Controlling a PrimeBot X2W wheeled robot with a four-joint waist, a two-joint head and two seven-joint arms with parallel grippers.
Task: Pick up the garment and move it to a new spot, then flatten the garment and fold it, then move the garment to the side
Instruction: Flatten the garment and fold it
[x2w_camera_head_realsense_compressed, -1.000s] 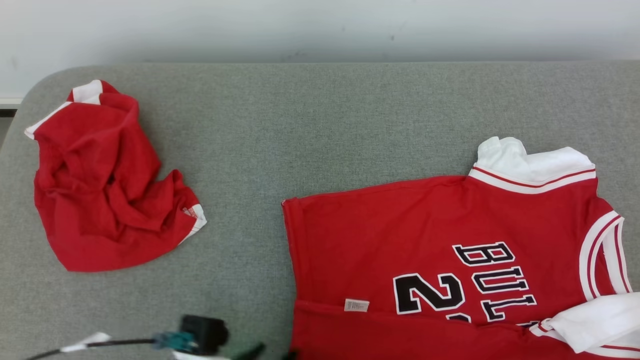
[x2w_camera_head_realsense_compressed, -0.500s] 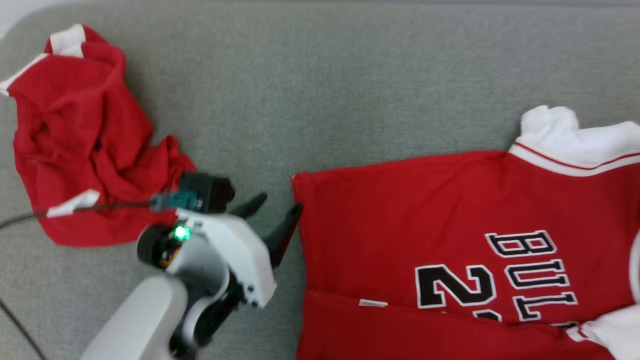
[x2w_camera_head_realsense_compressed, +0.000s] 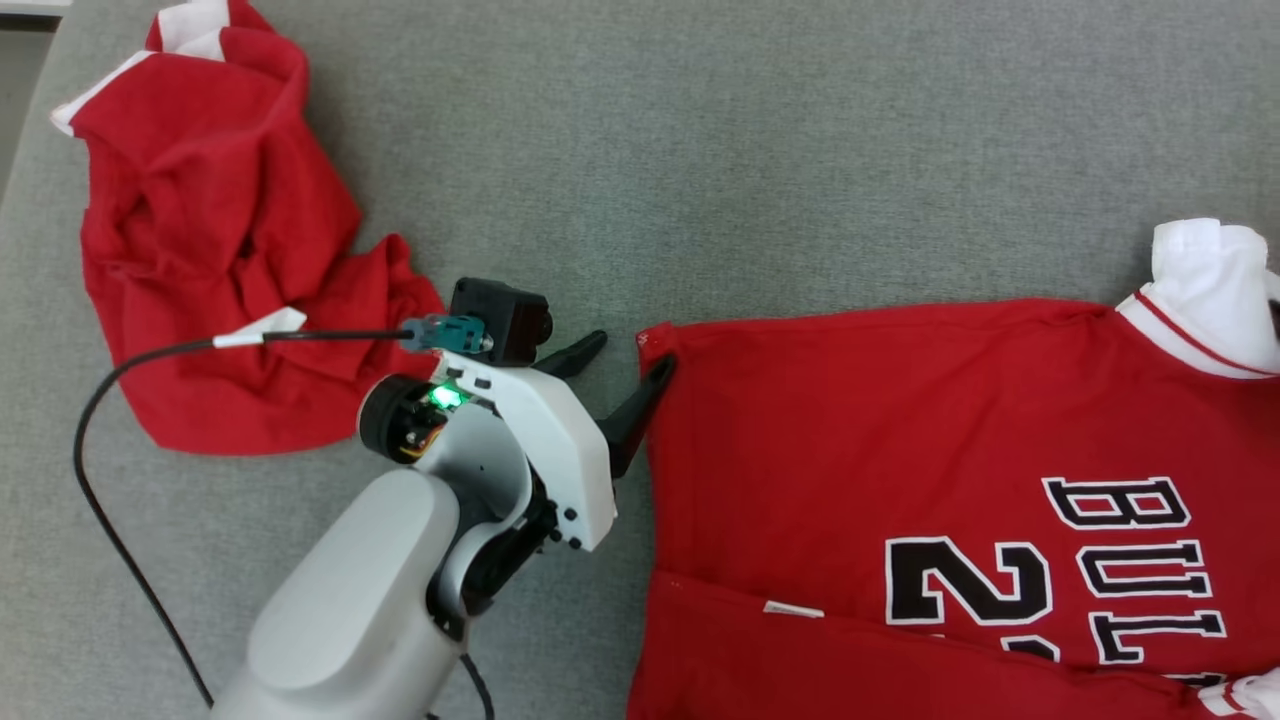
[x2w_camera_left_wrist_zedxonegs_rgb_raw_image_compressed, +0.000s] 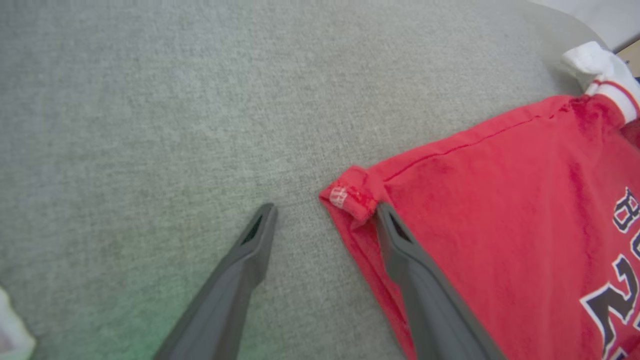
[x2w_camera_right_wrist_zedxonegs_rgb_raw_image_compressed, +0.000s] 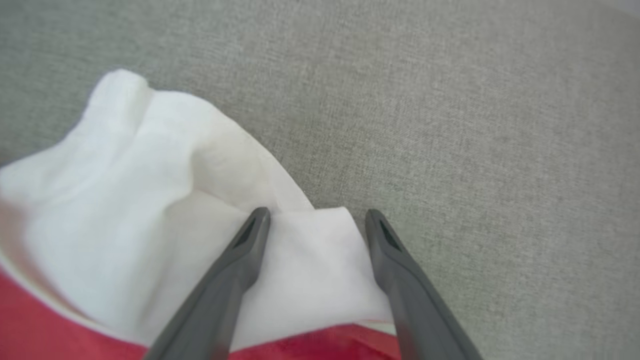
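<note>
The red jersey (x2w_camera_head_realsense_compressed: 850, 420) reads "BUL" and "2".

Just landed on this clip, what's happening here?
The robot is working on a red jersey lying flat on a grey padded surface. Its left hand, open, straddles the jersey's hem corner. Its right hand, also open, sits over the jersey's white end. Nothing is gripped yet. A crumpled red garment lies aside.

A crumpled red cloth (x2w_camera_head_realsense_compressed: 200, 200) with white trim is laid near the far left corner of the grey, woven-fabric surface (x2w_camera_head_realsense_compressed: 700, 150), whose left edge is seen just beside it.
</note>
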